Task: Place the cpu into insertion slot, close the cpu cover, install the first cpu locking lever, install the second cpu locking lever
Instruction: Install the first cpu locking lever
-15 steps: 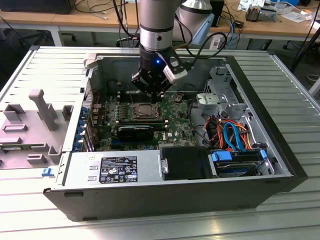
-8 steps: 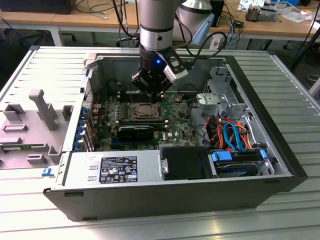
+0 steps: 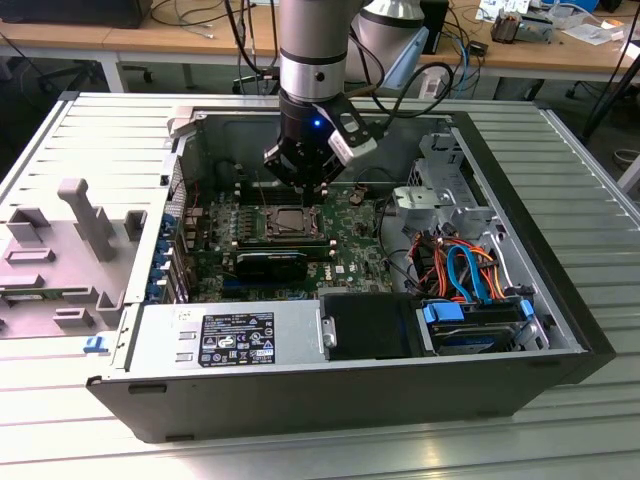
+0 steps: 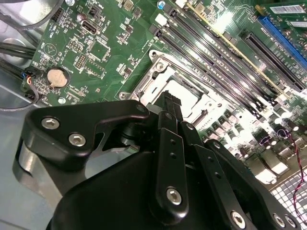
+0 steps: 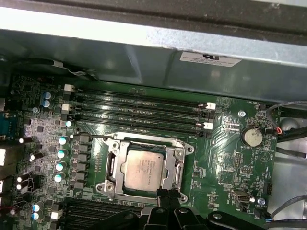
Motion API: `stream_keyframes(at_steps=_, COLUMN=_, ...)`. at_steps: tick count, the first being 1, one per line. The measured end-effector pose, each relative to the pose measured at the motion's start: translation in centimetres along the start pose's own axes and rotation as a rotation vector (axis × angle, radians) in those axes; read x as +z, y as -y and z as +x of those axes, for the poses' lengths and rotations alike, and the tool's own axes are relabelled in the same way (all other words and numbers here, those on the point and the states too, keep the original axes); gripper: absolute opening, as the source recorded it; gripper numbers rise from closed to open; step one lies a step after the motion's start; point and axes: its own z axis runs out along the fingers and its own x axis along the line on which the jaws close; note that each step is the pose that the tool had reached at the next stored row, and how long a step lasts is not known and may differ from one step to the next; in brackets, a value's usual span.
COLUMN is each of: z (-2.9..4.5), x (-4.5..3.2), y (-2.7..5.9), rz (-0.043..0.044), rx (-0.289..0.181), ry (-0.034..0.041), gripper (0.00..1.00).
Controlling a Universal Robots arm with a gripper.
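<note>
Already the cpu (image 5: 146, 167) lies flat in the insertion slot (image 5: 104, 187), mid-frame in the exterior view, and the cpu cover (image 5: 112, 165) frames it, likely to hold it down. The gripper (image 5: 165, 193), pressed together and empty, hovers at the slot's edge.

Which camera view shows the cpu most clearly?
The first wrist view: the cpu shows almost its whole silver top inside the cpu cover. In the second wrist view the pincer hides part of it. In the exterior view it lies far off beneath the arm.
</note>
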Motion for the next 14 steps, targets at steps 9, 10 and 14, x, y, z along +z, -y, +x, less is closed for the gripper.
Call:
stream_keyframes(at_steps=9, z=0.00, x=0.00, y=0.00, rz=-0.0002, rx=-0.027, ry=0.0011, gripper=0.11)
stream_keyframes(at_steps=10, z=0.00, x=0.00, y=0.00, rz=-0.0002, rx=-0.030, ry=0.0013, gripper=0.11)
stream_keyframes(at_steps=14, z=0.00, x=0.00, y=0.00, rz=-0.0003, rx=-0.039, ry=0.0017, gripper=0.11)
